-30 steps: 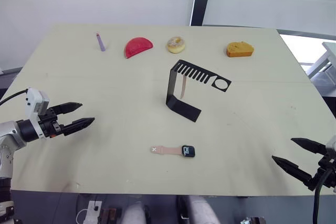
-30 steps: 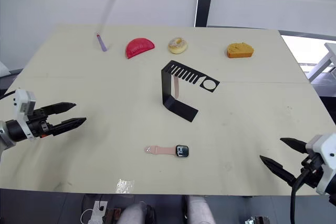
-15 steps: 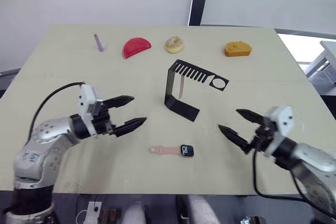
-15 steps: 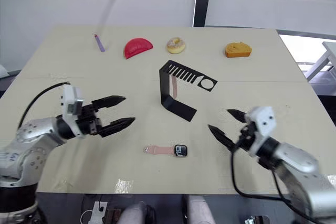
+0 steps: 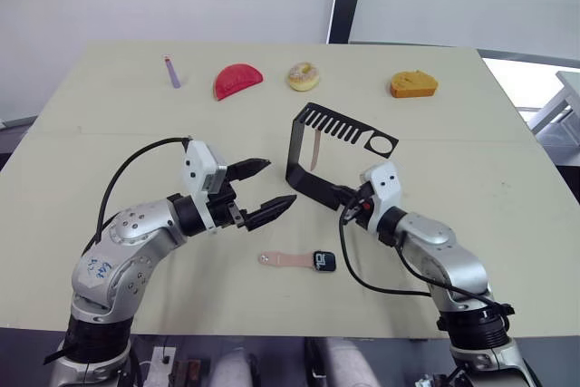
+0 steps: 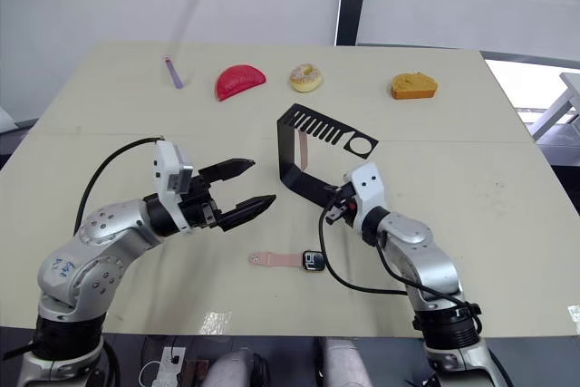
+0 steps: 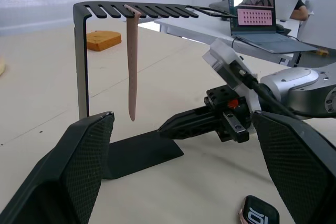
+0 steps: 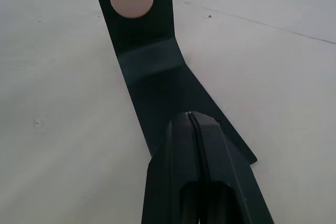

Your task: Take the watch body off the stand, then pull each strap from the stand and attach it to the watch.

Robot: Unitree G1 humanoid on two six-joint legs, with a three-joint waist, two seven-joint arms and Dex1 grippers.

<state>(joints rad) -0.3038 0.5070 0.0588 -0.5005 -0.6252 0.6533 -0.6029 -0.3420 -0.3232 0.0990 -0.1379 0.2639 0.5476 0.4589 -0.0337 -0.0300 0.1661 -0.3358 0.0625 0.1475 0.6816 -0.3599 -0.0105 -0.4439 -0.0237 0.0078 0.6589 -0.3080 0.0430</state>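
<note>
The black stand (image 5: 313,156) is upright mid-table. One pale pink strap (image 5: 314,149) hangs from a slot in its top arm, also seen in the left wrist view as the strap (image 7: 132,66). The watch body (image 5: 324,261) lies flat in front of the stand with the other strap (image 5: 283,260) joined to its left side. My left gripper (image 5: 277,183) is open, just left of the stand, pointing at it. My right gripper (image 5: 345,197) is shut with nothing between its fingers, and its tips (image 8: 190,116) are at the stand's flat base (image 8: 163,87).
Along the far edge lie a small purple stick (image 5: 172,72), a red half-round piece (image 5: 237,81), a donut (image 5: 304,76) and an orange block (image 5: 413,85). Beyond the table a person sits at a laptop (image 7: 257,14).
Both arms have swung in from the table's sides to the stand. The right gripper has gone from open to shut, its tips now at the stand's base. The left stays open.
</note>
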